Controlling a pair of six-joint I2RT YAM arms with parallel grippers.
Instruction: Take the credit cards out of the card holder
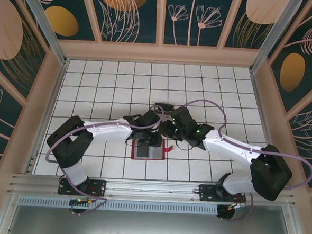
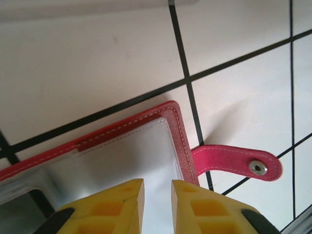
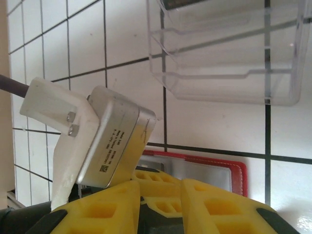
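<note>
Two white-shelled robot arms (image 1: 105, 131) with bulky black joint housings (image 1: 69, 143) in the lower frame, each trailing a looping purple cable (image 1: 212, 101); small green lights (image 1: 197, 131) glow at centre; wrist close-up: ribbed yellow plastic fingers (image 2: 117, 207)

This is a robot test cell in a lab. A white tiled table (image 1: 200, 82) with black grid lines is boxed in. Behind it and on both sides rise dark teal printed panels (image 1: 135, 15) of leaves and flowers, framed in pale beams. Along its near edge an aluminium rail (image 1: 157, 188) carries two robot arms (image 1: 91, 134).
</note>
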